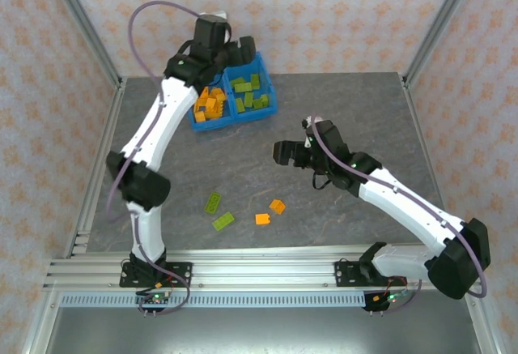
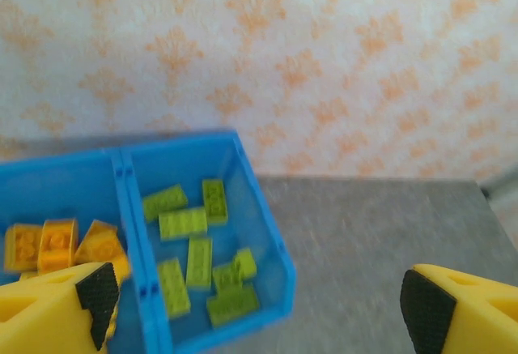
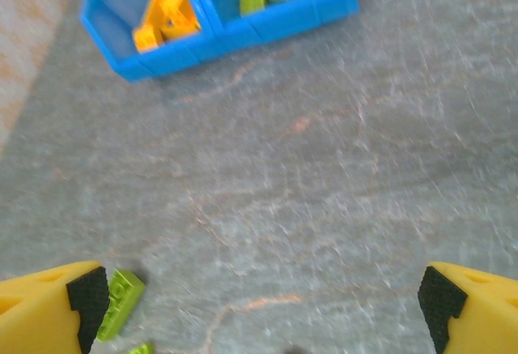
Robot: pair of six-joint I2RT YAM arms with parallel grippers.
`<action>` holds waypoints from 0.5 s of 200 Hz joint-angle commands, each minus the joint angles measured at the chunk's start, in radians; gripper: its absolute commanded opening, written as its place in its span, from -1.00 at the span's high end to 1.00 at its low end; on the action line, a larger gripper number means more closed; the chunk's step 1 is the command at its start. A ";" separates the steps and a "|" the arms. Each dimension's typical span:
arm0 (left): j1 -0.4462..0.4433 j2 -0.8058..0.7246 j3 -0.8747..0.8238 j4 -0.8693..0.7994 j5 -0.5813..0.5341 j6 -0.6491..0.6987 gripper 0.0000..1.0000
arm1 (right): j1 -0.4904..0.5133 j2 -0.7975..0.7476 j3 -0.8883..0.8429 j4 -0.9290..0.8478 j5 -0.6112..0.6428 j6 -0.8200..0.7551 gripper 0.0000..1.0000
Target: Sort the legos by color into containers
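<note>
**Legos mostly binned, four lying loose on the bench**

Legos are sitting sorted in the blue bin (image 1: 235,121), which is resting near the far-left corner of the bench (image 1: 364,111). Orange legos (image 1: 209,104) are piling up in the left compartment. Green legos (image 1: 249,93) are lying in the right compartment, w/ the ctr divider btwn the two colours.

Four more are lying loose on the bench toward the near edge, left of ctr:
- first loose green lego (image 1: 214,202)
- second loose green lego (image 1: 222,221), just nearer the edge
- first loose orange lego (image 1: 262,219)
- second loose orange lego (image 1: 278,206), close beside the first; can't tell if they're touching

All four are lying well apart from the bin.

Left end effector (image 1: 235,53) is hovering above the bin's far side. Its jaws are standing wide and nothing is sitting btwn the pads.

Right end effector (image 1: 285,153) is hanging over mid-bench, apart from both the bin and the loose legos. It is also gaping wide and gripping nothing. In the right wrist view, one loose green lego is showing low in frame next to a fingertip (image 3: 85,293), lying on the bench below it.
</note>
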 commanded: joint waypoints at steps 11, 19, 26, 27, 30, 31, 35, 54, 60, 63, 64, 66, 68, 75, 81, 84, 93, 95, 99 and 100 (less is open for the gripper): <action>-0.005 -0.250 -0.349 -0.025 0.196 0.024 -0.96 | 0.054 0.062 -0.012 -0.137 -0.092 -0.092 -0.94; -0.005 -0.319 -0.444 -0.014 0.233 0.034 -0.99 | 0.077 0.087 -0.015 -0.150 -0.106 -0.111 -0.94; -0.007 -0.375 -0.521 -0.009 0.253 0.043 -1.00 | 0.096 0.113 -0.015 -0.161 -0.107 -0.126 -0.94; -0.007 -0.382 -0.531 -0.009 0.255 0.043 -1.00 | 0.097 0.117 -0.015 -0.163 -0.106 -0.127 -0.94; -0.007 -0.405 -0.553 -0.010 0.259 0.046 -1.00 | 0.106 0.131 -0.015 -0.168 -0.102 -0.133 -0.94; -0.007 -0.412 -0.565 -0.010 0.260 0.046 -1.00 | 0.108 0.136 -0.015 -0.169 -0.100 -0.135 -0.94; -0.007 -0.437 -0.599 -0.013 0.262 0.049 -1.00 | 0.118 0.156 -0.015 -0.176 -0.088 -0.143 -0.93; -0.007 -0.534 -0.729 -0.061 0.256 0.081 -1.00 | 0.166 0.256 -0.006 -0.218 0.007 -0.170 -0.88; -0.007 -0.556 -0.751 -0.090 0.260 0.099 -0.99 | 0.181 0.283 -0.003 -0.224 0.021 -0.178 -0.88; -0.007 -0.565 -0.759 -0.104 0.262 0.110 -1.00 | 0.189 0.293 -0.002 -0.225 0.025 -0.185 -0.87; -0.007 -0.567 -0.761 -0.108 0.264 0.115 -1.00 | 0.192 0.297 -0.001 -0.225 0.026 -0.186 -0.87; -0.007 -0.573 -0.770 -0.118 0.267 0.122 -1.00 | 0.197 0.305 -0.001 -0.224 0.026 -0.188 -0.87; -0.007 -0.578 -0.777 -0.127 0.271 0.130 -1.00 | 0.201 0.310 -0.002 -0.221 0.027 -0.193 -0.87; -0.007 -0.599 -0.799 -0.152 0.286 0.157 -1.00 | 0.217 0.331 -0.004 -0.212 0.024 -0.201 -0.87; -0.007 -0.614 -0.823 -0.173 0.301 0.180 -1.00 | 0.227 0.350 -0.004 -0.206 0.022 -0.207 -0.87; -0.007 -0.623 -0.835 -0.182 0.310 0.193 -1.00 | 0.232 0.358 -0.003 -0.205 0.021 -0.208 -0.86; -0.008 -0.646 -0.866 -0.205 0.341 0.230 -1.00 | 0.240 0.383 -0.001 -0.198 0.025 -0.208 -0.85; -0.008 -0.652 -0.872 -0.210 0.346 0.242 -1.00 | 0.242 0.389 -0.001 -0.196 0.027 -0.208 -0.84; -0.008 -0.660 -0.887 -0.220 0.354 0.260 -1.00 | 0.243 0.397 -0.001 -0.192 0.028 -0.207 -0.82; -0.008 -0.664 -0.890 -0.223 0.356 0.264 -1.00 | 0.244 0.400 -0.001 -0.192 0.028 -0.206 -0.81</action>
